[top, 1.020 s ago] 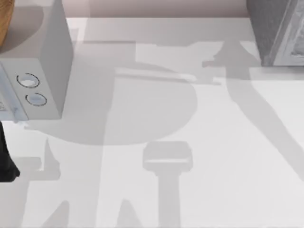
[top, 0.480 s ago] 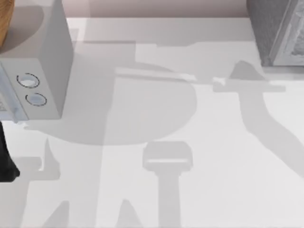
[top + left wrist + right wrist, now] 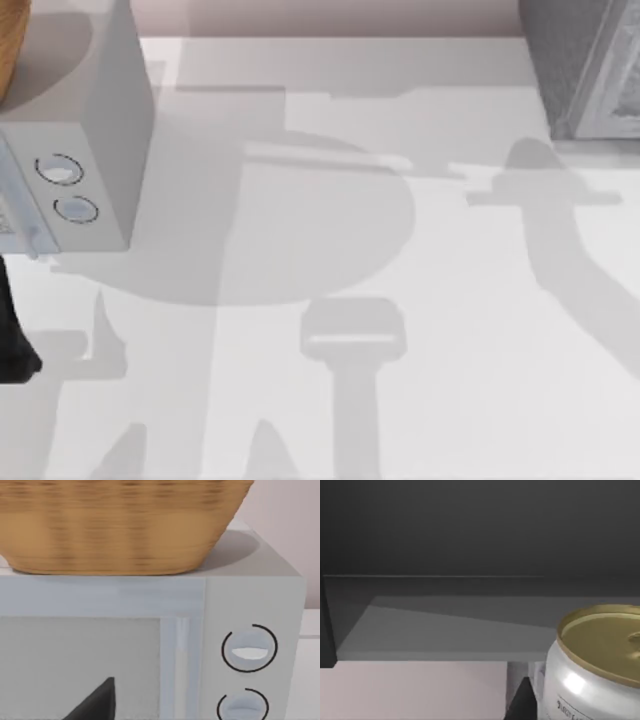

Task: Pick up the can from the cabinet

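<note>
The can [image 3: 600, 665] is silver with a gold lid and is held upright in front of the dark grey cabinet [image 3: 445, 630] in the right wrist view. A dark part of my right gripper [image 3: 522, 702] shows just beside the can, gripping it. From above, the cabinet [image 3: 590, 70] stands at the table's far right corner. My left arm [image 3: 12, 330] is parked at the table's left edge, and a dark tip of my left gripper [image 3: 95, 705] hangs in front of the microwave door.
A white microwave [image 3: 90, 130] with two round knobs [image 3: 249, 649] stands at the far left, with a woven basket [image 3: 120, 525] on top of it. The white table [image 3: 330, 420] carries the arms' shadows across its middle.
The right arm's shadow on the table has slid to the right and a little toward the front, below the cabinet. The left arm has not moved.
</note>
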You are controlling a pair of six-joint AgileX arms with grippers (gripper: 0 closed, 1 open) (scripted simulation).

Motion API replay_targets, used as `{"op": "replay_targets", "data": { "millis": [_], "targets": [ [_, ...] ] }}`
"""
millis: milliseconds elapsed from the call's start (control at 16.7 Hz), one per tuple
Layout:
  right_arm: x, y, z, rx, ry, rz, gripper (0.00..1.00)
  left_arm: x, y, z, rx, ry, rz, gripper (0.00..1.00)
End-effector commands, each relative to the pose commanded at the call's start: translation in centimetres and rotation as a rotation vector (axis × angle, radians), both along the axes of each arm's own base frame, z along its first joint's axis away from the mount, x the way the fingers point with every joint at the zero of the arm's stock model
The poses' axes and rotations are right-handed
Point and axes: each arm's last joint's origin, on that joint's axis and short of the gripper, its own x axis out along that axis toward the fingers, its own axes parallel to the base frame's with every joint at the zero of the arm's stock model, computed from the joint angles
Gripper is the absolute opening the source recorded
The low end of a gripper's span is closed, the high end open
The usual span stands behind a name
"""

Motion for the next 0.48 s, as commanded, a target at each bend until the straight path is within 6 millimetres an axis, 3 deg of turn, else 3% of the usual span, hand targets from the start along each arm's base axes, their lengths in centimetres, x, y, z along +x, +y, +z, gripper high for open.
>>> {"op": "replay_targets", "data": {
  "millis": [240, 480],
  "targets": [
    [-0.9, -2.5, -4.7, -0.002, 0.006, -0.006, 0.0, 0.0, 0.0, 0.0, 0.0, 0.0, 0.0, 1.0],
    [-1.9, -4.9, -12.4, -0.011, 0.031, -0.008, 0.0, 0.0, 0.0, 0.0, 0.0, 0.0, 0.0, 1.0]
  ]
}}
